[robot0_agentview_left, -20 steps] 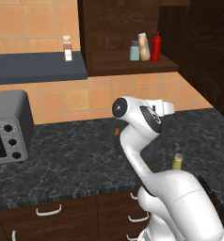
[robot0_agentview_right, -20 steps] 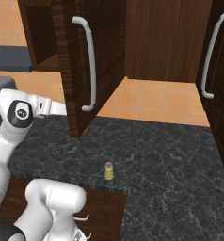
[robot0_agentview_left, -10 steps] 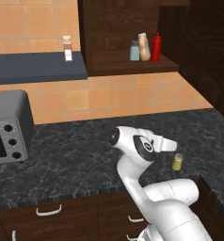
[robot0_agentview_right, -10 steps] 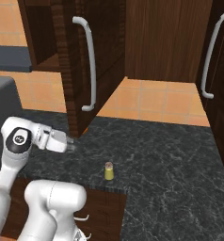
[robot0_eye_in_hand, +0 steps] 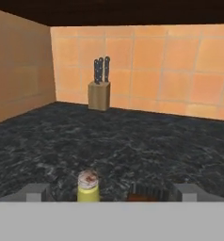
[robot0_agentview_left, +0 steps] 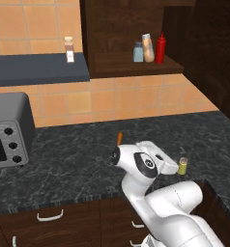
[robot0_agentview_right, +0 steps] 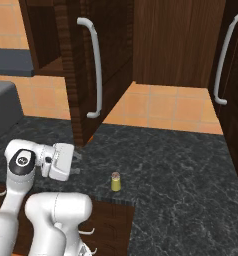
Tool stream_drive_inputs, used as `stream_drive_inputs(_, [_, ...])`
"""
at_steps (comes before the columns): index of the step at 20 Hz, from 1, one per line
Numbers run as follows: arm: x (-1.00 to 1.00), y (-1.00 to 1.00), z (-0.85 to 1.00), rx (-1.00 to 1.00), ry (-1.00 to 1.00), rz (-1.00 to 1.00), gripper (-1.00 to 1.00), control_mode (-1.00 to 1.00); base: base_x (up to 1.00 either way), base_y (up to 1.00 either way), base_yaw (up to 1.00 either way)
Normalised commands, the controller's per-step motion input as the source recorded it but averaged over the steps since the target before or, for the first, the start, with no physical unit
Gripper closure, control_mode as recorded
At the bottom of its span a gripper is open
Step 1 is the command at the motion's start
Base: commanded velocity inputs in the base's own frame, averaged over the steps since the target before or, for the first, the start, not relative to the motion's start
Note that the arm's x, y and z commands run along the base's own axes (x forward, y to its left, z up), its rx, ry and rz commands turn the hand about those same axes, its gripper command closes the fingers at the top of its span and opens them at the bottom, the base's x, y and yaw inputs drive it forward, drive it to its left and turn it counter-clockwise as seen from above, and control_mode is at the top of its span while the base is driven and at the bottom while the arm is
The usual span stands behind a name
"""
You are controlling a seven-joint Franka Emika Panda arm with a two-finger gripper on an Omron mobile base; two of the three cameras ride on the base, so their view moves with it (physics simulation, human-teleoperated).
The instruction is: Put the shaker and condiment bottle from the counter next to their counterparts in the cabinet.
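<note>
Knife block [robot0_eye_in_hand: 99, 95] behind shaker [robot0_eye_in_hand: 88, 187], hand view

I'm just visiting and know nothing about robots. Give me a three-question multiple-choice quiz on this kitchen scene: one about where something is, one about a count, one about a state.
1. Where does the yellow-green shaker stand?
A. On the blue wall shelf
B. On the black counter near its front edge
C. Inside the cabinet

2. How many containers stand together on the cabinet's inner shelf?
A. One
B. Three
C. Five

3. How is the pincer now?
A. Open, holding nothing
B. Shut on the shaker
C. Shut on the red bottle

Answers:
1 B: the right base view shows it upright on the dark stone, close to the edge.
2 B: a pale blue-grey shaker, a tan bottle and the red bottle stand there side by side.
3 A: its fingers stand apart, and the shaker sits free on the counter ahead of it.
</note>
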Motion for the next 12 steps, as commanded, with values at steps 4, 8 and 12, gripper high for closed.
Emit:
stream_drive_inputs(4, [0.00, -0.45, -0.29, -0.02, -0.03, -0.18, -1.00, -1.00, 0.00, 0.00, 0.00])
stream_drive_inputs(8, [0.00, -0.38, -0.32, 0.00, 0.04, 0.00, -1.00, -1.00, 0.00, 0.00, 0.00])
stream_drive_inputs(12, [-0.05, -0.97, -0.76, 0.00, 0.13, 0.00, -1.00, -1.00, 0.00, 0.00, 0.00])
